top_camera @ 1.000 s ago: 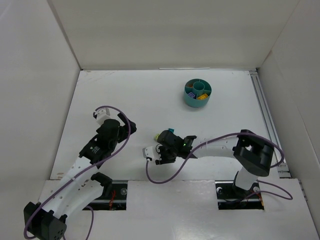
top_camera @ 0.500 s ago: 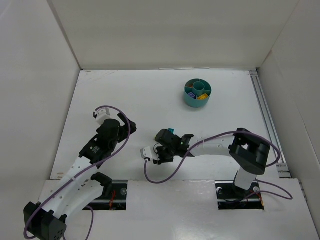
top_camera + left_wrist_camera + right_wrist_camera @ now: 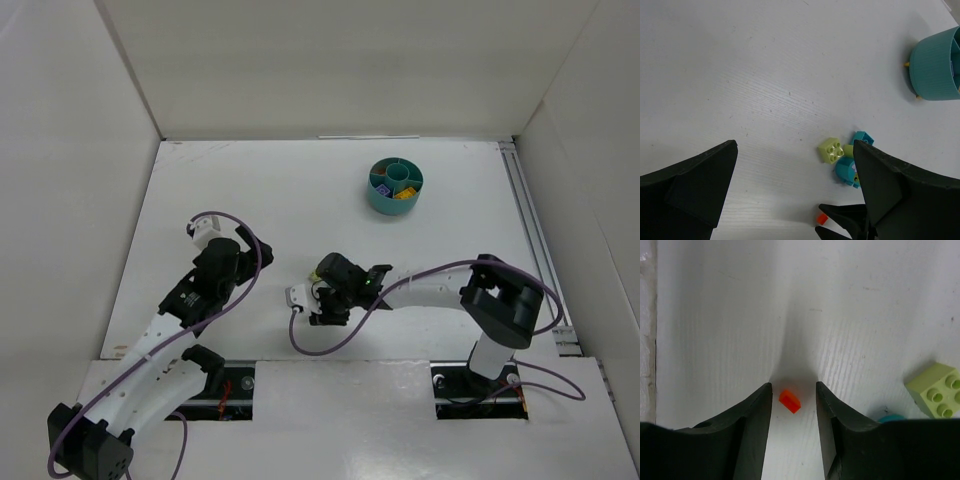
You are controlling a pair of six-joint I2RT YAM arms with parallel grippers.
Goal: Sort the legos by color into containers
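A tiny orange-red lego (image 3: 789,401) lies on the table between the fingers of my right gripper (image 3: 793,387). That gripper is open, with a narrow gap on each side of the piece. From the left wrist, the same orange-red piece (image 3: 822,218) sits at the right gripper's tips. Just beyond it are a light green brick (image 3: 831,150), a round teal piece (image 3: 845,170) and a teal brick (image 3: 862,137). My left gripper (image 3: 795,145) is wide open and empty, short of this cluster. The teal tub (image 3: 381,203) stands far back right, with purple and yellow bits inside.
White walls close in the table at the back and both sides. A metal rail (image 3: 530,240) runs along the right edge. Purple cables loop off both arms near the front. The tub (image 3: 935,67) stands on small feet.
My right wrist has shifted a little over the lego cluster and now covers the teal brick that showed beside it from above. The left arm has not moved.
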